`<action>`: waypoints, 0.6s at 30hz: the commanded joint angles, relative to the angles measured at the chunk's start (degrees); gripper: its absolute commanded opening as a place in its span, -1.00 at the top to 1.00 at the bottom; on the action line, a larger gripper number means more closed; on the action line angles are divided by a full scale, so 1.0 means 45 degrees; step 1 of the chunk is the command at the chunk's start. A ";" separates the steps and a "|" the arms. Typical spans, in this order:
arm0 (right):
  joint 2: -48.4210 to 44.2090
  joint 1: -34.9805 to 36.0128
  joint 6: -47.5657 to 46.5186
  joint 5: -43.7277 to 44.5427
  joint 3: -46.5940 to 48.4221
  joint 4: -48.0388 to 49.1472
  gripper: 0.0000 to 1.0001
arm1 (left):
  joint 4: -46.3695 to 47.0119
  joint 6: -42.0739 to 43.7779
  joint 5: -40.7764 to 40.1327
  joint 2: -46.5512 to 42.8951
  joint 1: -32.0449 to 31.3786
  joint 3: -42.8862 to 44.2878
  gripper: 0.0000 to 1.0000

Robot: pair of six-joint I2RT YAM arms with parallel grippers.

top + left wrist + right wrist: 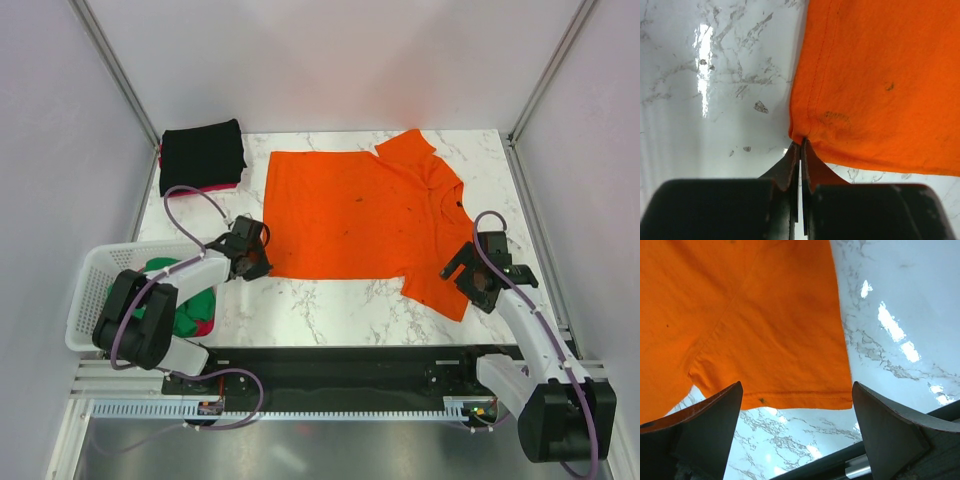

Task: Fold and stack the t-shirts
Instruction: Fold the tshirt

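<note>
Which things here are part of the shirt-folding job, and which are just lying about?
Part of the job:
- orange t-shirt, corner pinched by the left gripper
- right gripper, open
- folded black and pink-red shirts
- green shirt

Just lying about:
- white basket holding the green one
- marble table

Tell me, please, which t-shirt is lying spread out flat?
The orange t-shirt; the black one sits folded at the far left, the green one bunched in the basket.

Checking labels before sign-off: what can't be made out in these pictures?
Top view: left arm covers part of the basket; shirt count inside unclear.
Top view: black shirt hides what lies beneath.
Left wrist view: left gripper shut at orange shirt corner; actual pinch too small.
</note>
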 commanded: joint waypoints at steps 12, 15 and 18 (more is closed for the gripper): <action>0.1143 -0.0006 0.2069 0.1173 -0.1075 0.0596 -0.34 | 0.1945 0.0083 0.0079 -0.1012 0.0040 -0.1449 0.96; 0.1612 -0.0006 0.1914 0.0841 -0.1290 0.0791 -0.31 | 0.2004 0.0064 0.0079 -0.1090 0.0059 -0.1527 0.96; 0.1633 -0.0006 0.1874 0.0744 -0.1583 0.1006 -0.23 | 0.2082 0.0064 0.0118 -0.1149 0.0098 -0.1605 0.96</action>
